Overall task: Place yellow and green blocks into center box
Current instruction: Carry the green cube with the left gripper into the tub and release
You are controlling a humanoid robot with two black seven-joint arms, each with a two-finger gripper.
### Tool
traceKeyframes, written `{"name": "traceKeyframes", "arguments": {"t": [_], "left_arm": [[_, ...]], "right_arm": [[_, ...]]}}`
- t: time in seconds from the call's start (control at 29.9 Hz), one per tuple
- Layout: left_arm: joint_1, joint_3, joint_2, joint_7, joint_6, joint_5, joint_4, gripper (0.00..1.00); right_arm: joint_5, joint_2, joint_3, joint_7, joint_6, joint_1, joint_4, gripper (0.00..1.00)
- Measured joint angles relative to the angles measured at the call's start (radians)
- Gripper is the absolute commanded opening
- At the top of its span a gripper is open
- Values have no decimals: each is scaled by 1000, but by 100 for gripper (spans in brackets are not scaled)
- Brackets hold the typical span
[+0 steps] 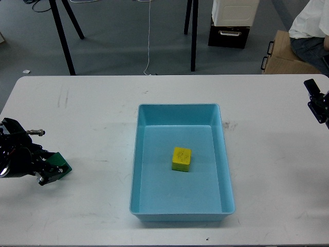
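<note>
The yellow block [181, 158] lies inside the light blue box [221, 154] at the table's center. The green block [60, 163] is at the table's left edge, tilted, between the fingers of my left gripper [50, 167], which is closed around it just above the table top. My right gripper [317, 102] is at the far right edge of the view, dark and partly cut off, well away from the box. Its fingers cannot be told apart.
The white table [92, 113] runs wide around the box. Beyond its far edge are black stand legs [64, 41], a white and black case [231, 23], a cardboard box [285, 54] and a seated person [311, 25].
</note>
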Motion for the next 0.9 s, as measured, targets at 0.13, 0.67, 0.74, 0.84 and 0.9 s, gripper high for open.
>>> {"name": "traceKeyframes", "arguments": {"t": [0.13, 0.67, 0.74, 0.84, 0.9], "left_arm": [[-125, 4, 50, 0, -6, 0, -63, 16], [-367, 29, -290, 0, -194, 0, -286, 18], [-368, 54, -355, 0, -195, 0, -244, 18], [-368, 97, -423, 0, -195, 0, -181, 20], [-368, 124, -454, 0, -195, 0, -146, 21]], "right_arm": [[0, 0, 40, 0, 0, -44, -2, 99], [-2, -3, 76, 0, -119, -131, -98, 99], [-1, -3, 76, 0, -123, -132, -109, 99], [-1, -3, 76, 0, -124, -132, -120, 99], [-1, -3, 76, 0, -124, -132, -126, 99]]}}
